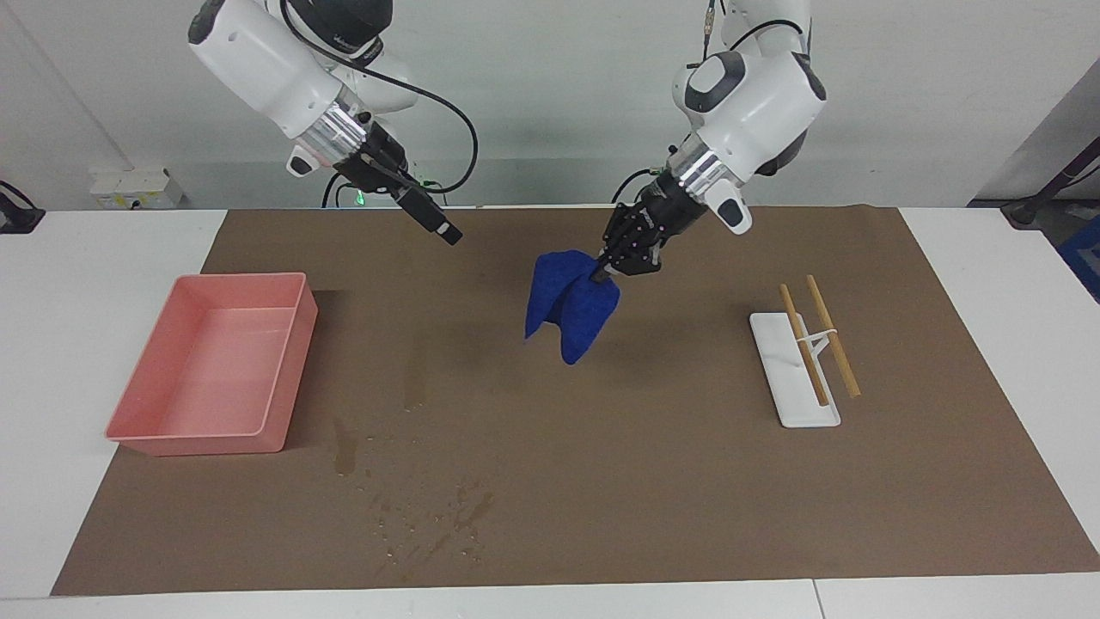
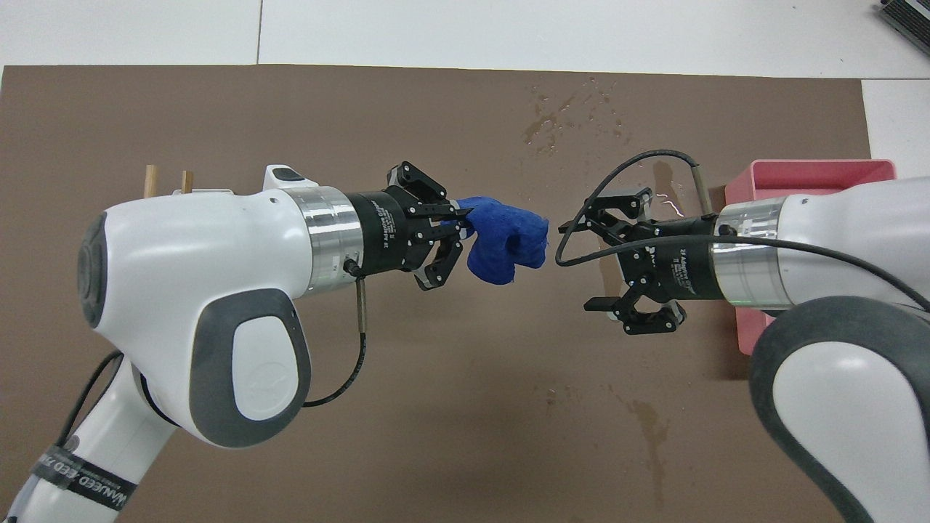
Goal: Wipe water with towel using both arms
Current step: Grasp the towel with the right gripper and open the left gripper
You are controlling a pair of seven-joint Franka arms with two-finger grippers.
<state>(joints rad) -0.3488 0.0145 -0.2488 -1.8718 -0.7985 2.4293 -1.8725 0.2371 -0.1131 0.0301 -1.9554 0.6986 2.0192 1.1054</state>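
1. Confirm the left gripper (image 1: 599, 275) is clamped on the towel (image 1: 569, 303), which hangs in the air over the middle of the mat (image 1: 687, 481).
2. Note the right gripper (image 2: 596, 265) waits over the mat beside the towel, jaws wide apart and empty.
3. Observe the water (image 1: 430, 516) close to the right gripper, near the pink tray (image 1: 288, 361): no wiping done yet.
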